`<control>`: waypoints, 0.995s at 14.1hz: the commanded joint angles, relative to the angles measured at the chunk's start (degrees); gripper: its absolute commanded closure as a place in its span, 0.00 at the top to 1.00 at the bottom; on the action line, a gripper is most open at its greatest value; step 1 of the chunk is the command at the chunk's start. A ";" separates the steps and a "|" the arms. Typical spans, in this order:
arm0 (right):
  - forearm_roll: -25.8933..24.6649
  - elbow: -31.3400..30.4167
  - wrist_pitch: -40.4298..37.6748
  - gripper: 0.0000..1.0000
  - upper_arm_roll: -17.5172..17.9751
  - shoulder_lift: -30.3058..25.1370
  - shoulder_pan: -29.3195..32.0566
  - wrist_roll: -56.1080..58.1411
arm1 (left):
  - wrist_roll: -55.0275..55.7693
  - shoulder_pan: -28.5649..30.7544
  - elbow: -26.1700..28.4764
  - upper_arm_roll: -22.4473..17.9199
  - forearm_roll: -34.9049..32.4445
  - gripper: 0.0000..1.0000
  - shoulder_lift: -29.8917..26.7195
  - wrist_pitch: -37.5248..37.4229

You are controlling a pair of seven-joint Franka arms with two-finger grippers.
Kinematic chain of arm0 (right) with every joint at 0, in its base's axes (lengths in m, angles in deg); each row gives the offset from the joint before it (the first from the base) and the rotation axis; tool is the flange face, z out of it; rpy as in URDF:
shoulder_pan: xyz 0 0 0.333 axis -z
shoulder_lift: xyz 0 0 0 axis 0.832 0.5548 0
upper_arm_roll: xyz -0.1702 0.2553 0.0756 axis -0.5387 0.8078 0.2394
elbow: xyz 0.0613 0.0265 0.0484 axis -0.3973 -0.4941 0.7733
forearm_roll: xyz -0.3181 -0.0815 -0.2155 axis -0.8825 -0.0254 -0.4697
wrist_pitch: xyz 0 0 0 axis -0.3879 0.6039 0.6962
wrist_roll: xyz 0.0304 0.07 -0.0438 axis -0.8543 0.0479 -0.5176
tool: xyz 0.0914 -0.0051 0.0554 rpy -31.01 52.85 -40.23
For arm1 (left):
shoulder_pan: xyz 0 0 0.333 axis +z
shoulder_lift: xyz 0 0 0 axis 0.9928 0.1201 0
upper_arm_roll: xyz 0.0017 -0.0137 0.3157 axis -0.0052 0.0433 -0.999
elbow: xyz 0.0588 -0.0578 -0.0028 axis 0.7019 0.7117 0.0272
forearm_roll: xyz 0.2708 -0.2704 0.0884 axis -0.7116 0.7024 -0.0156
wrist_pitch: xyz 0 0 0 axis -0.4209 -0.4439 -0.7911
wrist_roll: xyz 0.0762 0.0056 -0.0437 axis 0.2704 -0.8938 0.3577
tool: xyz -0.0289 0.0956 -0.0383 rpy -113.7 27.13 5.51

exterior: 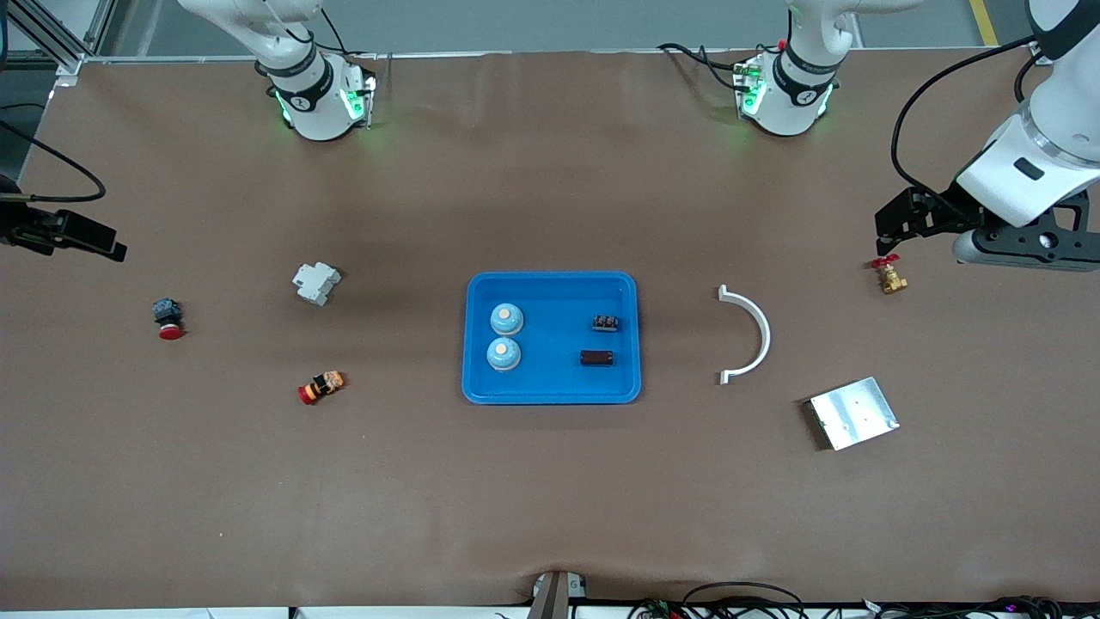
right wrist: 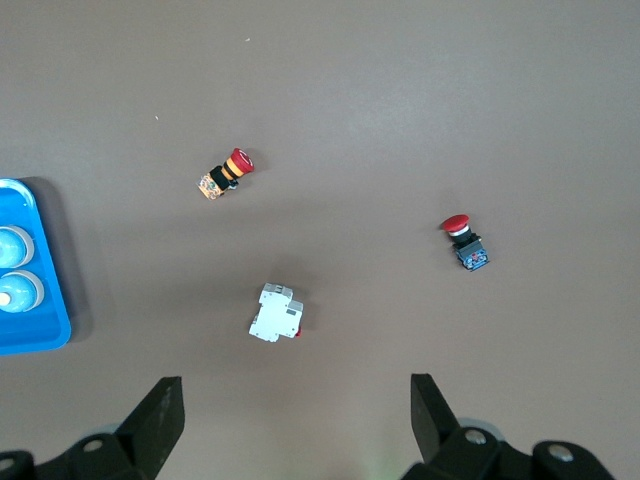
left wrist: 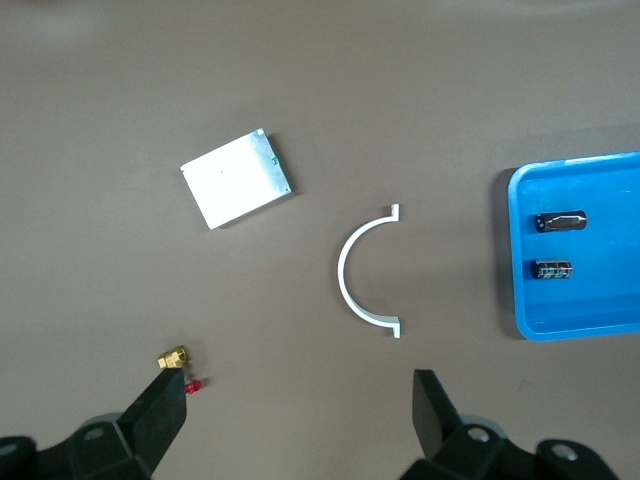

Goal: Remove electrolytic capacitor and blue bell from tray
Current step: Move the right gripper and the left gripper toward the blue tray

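Note:
A blue tray (exterior: 550,282) sits mid-table. In it lie two blue-white bells (exterior: 507,319) (exterior: 504,353) and two dark capacitors (exterior: 606,323) (exterior: 596,358). My left gripper (exterior: 889,225) hangs open and empty over the table at the left arm's end, beside a brass valve (exterior: 890,276). Its wrist view shows the open gripper (left wrist: 300,400), the tray's edge (left wrist: 512,250) and both capacitors (left wrist: 560,220) (left wrist: 552,268). My right gripper (exterior: 103,245) hangs open and empty at the right arm's end. Its wrist view shows the open gripper (right wrist: 297,405), the tray (right wrist: 58,300) and the bells (right wrist: 12,246) (right wrist: 18,290).
Toward the right arm's end lie a white breaker (exterior: 316,282), a red and blue push button (exterior: 168,317) and a red and orange button (exterior: 321,387). Toward the left arm's end lie a white half-ring (exterior: 754,331) and a metal plate (exterior: 853,413).

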 commanded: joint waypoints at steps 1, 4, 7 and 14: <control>-0.57 0.19 -0.14 1.00 0.28 -0.11 0.10 -0.08 | 0.46 0.05 -0.60 0.05 0.83 1.00 -0.37 -0.92; -0.57 0.10 -0.14 1.00 0.19 -0.11 0.01 -0.08 | 0.37 0.14 -1.30 -0.04 0.57 1.00 -0.28 -0.92; -0.57 0.10 -0.40 1.00 0.19 -0.11 -0.08 0.00 | 0.63 -0.13 -1.30 0.31 0.30 1.00 -0.37 -1.87; 0.13 0.10 0.74 1.00 0.28 0.50 -4.63 -0.52 | 15.35 -0.83 -0.60 0.93 1.79 1.00 0.33 -6.98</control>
